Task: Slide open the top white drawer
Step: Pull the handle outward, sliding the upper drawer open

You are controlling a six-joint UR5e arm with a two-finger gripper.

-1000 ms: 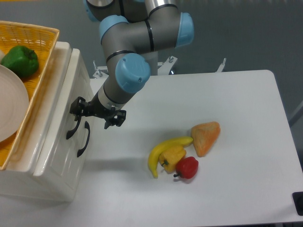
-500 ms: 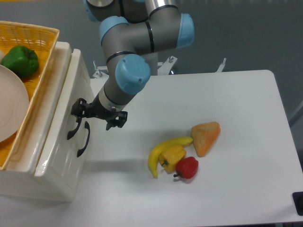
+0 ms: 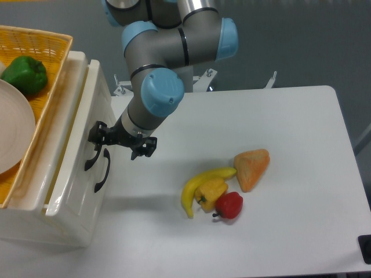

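The top white drawer (image 3: 74, 155) is the upper front of the white cabinet at the left, and it stands pulled out a little, with a thin gap behind its front. Its black curved handle (image 3: 90, 161) points toward the table. My gripper (image 3: 98, 136) reaches in from the right at the upper end of that handle, and its black fingers are wide open. Just below and to the right is the lower drawer (image 3: 87, 202) with its own black handle (image 3: 104, 171), which the gripper is not touching.
On top of the cabinet sits a yellow wicker basket (image 3: 43, 41) holding a green pepper (image 3: 24, 74) and a white plate (image 3: 11, 127). On the table (image 3: 290, 116) lie a banana (image 3: 200, 180), a yellow pepper (image 3: 210, 191), a red pepper (image 3: 229, 204) and an orange wedge (image 3: 253, 168).
The gripper has shifted slightly right and down with the handle, and the top drawer front has slid out a little from the cabinet. The food on the table has not moved.
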